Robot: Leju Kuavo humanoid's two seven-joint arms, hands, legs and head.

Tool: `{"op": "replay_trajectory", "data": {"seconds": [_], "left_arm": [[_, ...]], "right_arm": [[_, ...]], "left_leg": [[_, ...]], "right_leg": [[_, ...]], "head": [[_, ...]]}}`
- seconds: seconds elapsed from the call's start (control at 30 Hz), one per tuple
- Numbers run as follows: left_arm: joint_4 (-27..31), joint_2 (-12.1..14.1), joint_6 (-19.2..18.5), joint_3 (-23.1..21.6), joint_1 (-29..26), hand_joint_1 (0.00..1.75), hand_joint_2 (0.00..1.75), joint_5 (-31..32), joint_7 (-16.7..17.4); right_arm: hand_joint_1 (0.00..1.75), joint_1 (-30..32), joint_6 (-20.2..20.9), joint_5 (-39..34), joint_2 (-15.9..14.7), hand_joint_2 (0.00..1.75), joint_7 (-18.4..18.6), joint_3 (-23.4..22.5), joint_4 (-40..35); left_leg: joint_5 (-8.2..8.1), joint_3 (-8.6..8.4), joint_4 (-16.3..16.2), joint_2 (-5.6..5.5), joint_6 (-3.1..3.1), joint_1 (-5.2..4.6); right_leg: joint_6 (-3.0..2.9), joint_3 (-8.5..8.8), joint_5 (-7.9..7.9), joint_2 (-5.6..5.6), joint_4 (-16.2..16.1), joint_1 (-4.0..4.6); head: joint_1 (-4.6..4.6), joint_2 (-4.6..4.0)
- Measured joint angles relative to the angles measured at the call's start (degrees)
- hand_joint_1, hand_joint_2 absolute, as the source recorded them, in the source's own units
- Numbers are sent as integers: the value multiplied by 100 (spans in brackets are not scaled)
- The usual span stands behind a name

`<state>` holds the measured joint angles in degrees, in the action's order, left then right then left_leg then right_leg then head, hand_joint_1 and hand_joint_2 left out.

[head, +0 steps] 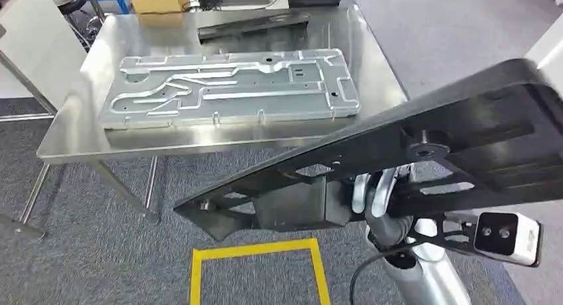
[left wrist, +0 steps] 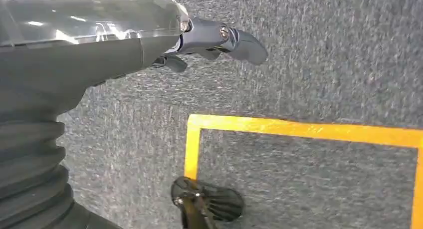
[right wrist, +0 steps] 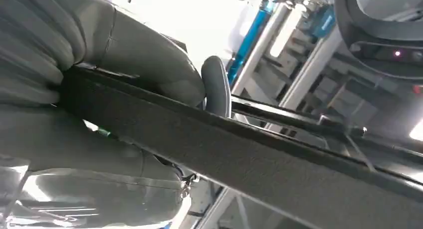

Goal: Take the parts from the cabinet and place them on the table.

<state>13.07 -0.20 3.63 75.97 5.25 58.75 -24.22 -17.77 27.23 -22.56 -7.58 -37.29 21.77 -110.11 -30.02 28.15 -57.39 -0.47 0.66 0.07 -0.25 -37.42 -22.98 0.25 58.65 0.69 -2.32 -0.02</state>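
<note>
1. A long black part (head: 425, 152) rides above the right hand (right wrist: 124, 89), slanting over the grey carpet (head: 99, 252) in front of the steel table (head: 372, 66).
2. The right hand clamps the part's edge between thumb and fingers; the left hand (left wrist: 209, 39) hangs over the carpet beside yellow floor tape (left wrist: 299, 129), fingers loosely apart, holding nothing.
3. The black part is flat, glossy and pierced with cut-outs; a silver ribbed panel (head: 232, 86) lies on the table.

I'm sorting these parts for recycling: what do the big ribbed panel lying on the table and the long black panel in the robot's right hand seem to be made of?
The large silver ribbed panel looks like stamped bare metal, probably aluminium or steel: dull sheen, pressed channels. The long black panel looks like moulded plastic or coated metal: glossy face, matte grainy edge in the right wrist view; I cannot tell which. The right hand grips its edge.
</note>
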Motion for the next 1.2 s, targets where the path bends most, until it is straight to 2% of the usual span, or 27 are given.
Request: {"op": "replay_trajectory", "data": {"seconds": [0.07, 0.1, 0.13, 0.17, 0.23, 0.27, 0.3, 0.33, 0.37, 0.43, 0.47, 0.5, 0.57, 0.6, 0.63, 0.67, 0.77, 0.8, 0.83, 0.87, 0.93, 0.97, 1.0, 1.03, 1.1, 1.17, 1.2], "left_arm": [[0, 4, -11, 0, 1, 0, 175, 2, -9], [4, 20, -15, 0, 2, 0, 175, 2, -9], [5, 15, -24, -2, 9, 0, 175, 4, -13], [5, 13, -28, -2, 16, 0, 175, 4, -13], [7, 26, -33, -2, 5, 0, 175, 2, -13], [5, 26, -37, -2, -9, 0, 175, 4, -13], [5, 26, -50, -2, -16, 0, 175, 7, -13], [5, 26, -57, -2, -19, 0, 175, 22, -13], [5, 29, -63, -2, -19, 0, 175, 24, -13], [5, 39, -68, -2, -33, 0, 175, 48, -15], [5, 53, -70, -2, -34, 0, 175, 55, -13], [7, 53, -81, -4, -26, 0, 175, 55, -13], [7, 55, -83, -2, -28, 0, 175, 55, -7], [7, 55, -77, -4, -15, 0, 175, 55, -5], [7, 55, -74, -4, -15, 0, 175, 52, 0], [7, 57, -66, -4, -8, 0, 175, 50, 2], [7, 59, -48, -4, -3, 0, 175, 20, 9], [7, 59, -46, -2, -6, 0, 175, 15, 9], [7, 57, -46, -4, -13, 0, 175, 4, 9], [7, 57, -46, -2, -16, 0, 175, 2, 9], [7, 55, -46, -2, -11, 0, 175, 0, 6], [7, 55, -46, -2, -15, 0, 175, -2, 6], [7, 55, -46, -2, 0, 0, 175, -2, 4], [7, 57, -44, -2, -1, 0, 175, -2, 9], [7, 57, -46, -2, 3, 0, 175, -2, 2], [7, 55, -50, -4, 15, 0, 175, -7, -13], [7, 55, -50, -2, 19, 0, 175, -13, -15]], "right_arm": [[175, -2, 9, 4, 11, 175, 0, -20, -24], [175, 0, 9, 0, 17, 175, -2, -33, -37], [175, -11, 9, 2, 33, 175, -2, -33, -44], [175, -18, 9, 0, 46, 175, -2, -31, -50], [175, 0, 9, 2, 55, 175, 0, -31, -50], [175, 13, 9, 2, 55, 175, 0, -31, -50], [175, 23, 4, 2, 55, 175, 0, -33, -50], [175, 30, 4, 2, 57, 175, 0, -33, -50], [175, 35, 4, 2, 57, 175, 0, -35, -50], [175, 41, 4, 2, 57, 175, -13, -48, -50], [175, 56, 4, 2, 57, 175, -26, -57, -46], [175, 60, 4, 4, 57, 175, -46, -74, -57], [175, 78, 15, 11, 57, 175, -57, -114, -81], [175, 77, 20, 13, 57, 175, -66, -129, -88], [175, 88, 22, 15, 57, 175, -74, -136, -114], [175, 83, 22, 15, 57, 175, -90, -151, -120], [175, 141, 42, 42, 57, 175, -107, -181, -129], [175, 168, 48, 55, 57, 175, -116, -188, -129], [175, 180, 52, 63, 57, 175, -120, -197, -129], [175, 181, 59, 68, 57, 175, -122, -214, -129], [175, 183, 66, 72, 55, 175, -122, -262, -144], [175, 181, 68, 72, 52, 175, -127, -275, -149], [175, 190, 72, 74, 52, 175, -134, -282, -149], [175, 205, 72, 76, 52, 175, -135, -284, -158], [175, 210, 88, 83, 44, 175, -135, -291, -186], [175, 205, 83, 79, 46, 175, -135, -299, -221], [175, 207, 68, 76, 46, 175, -133, -306, -232]], "left_leg": [[58, -76, -53, 4, -72, -6], [33, -38, -113, 3, -91, -3], [39, 54, -379, 10, -114, 14], [-20, 284, -779, 12, -134, 19], [-412, 818, -1555, 12, -206, 42], [-608, 1033, -1785, 13, -234, 51], [-621, 1115, -1782, 13, -241, 59], [-473, 1101, -1524, 15, -230, 65], [-196, 1006, -1129, 16, -212, 66], [676, 773, -178, 15, -143, 63], [621, 789, -137, 16, -131, 20], [598, 735, -146, 15, -83, 12], [618, 723, -128, 14, -16, 10], [618, 666, -101, 4, 15, 30], [600, 610, -43, 10, 39, 45], [575, 549, -15, 15, 76, 49], [459, 444, -4, 12, 102, 48], [422, 397, -4, 10, 102, 48], [372, 331, -4, 7, 97, 49], [314, 246, -4, 3, 86, 48], [196, 87, -3, 3, 52, 47], [144, 84, -1, 2, 22, 40], [93, 57, -7, -6, -32, 16], [56, 72, 6, 8, -60, 12], [114, 6, -91, 11, -111, 2], [154, 310, -651, 17, -148, 23], [41, 565, -1070, 17, -188, 30]], "right_leg": [[-77, 71, -28, 23, -76, -13], [-94, 166, -26, 24, -111, -55], [-138, 250, -61, 23, -147, -53], [-166, 294, -109, 17, -149, -56], [-170, 390, -215, 21, -149, -55], [-165, 457, -273, 28, -148, -56], [-159, 520, -322, 39, -148, -58], [-147, 621, -394, 46, -148, -59], [-135, 717, -458, 46, -148, -60], [-98, 865, -603, 42, -151, -58], [-64, 938, -654, 60, -116, -35], [-18, 914, -694, 70, -127, -33], [36, 937, -676, 68, -69, -33], [62, 900, -648, 72, 27, -34], [78, 780, -618, 52, 237, -57], [119, 558, -640, 39, 596, -54], [187, -268, -1212, 28, 1665, -100], [192, -412, -1269, 22, 1769, -104], [185, -455, -1159, 14, 1662, -105], [175, -369, -882, 4, 1299, -106], [113, -56, -168, -1, 353, -95], [73, 5, 130, -26, 14, -78], [34, -4, -110, -28, 15, -43], [5, 2, -16, -21, -4, -37], [-65, 71, -5, 5, -36, -64], [-136, 194, -60, -8, -85, -88], [-163, 229, -104, -9, -85, -86]], "head": [[5, 0], [2, 0], [4, 0], [0, 0], [2, 0], [2, 0], [0, 0], [0, 0], [2, 0], [2, 0], [2, 0], [2, 0], [2, 0], [2, 0], [4, 0], [2, 0], [2, 0], [2, 0], [4, 0], [4, 0], [4, 0], [4, 0], [7, 0], [0, 0], [2, 0], [0, 0], [2, 0]]}}
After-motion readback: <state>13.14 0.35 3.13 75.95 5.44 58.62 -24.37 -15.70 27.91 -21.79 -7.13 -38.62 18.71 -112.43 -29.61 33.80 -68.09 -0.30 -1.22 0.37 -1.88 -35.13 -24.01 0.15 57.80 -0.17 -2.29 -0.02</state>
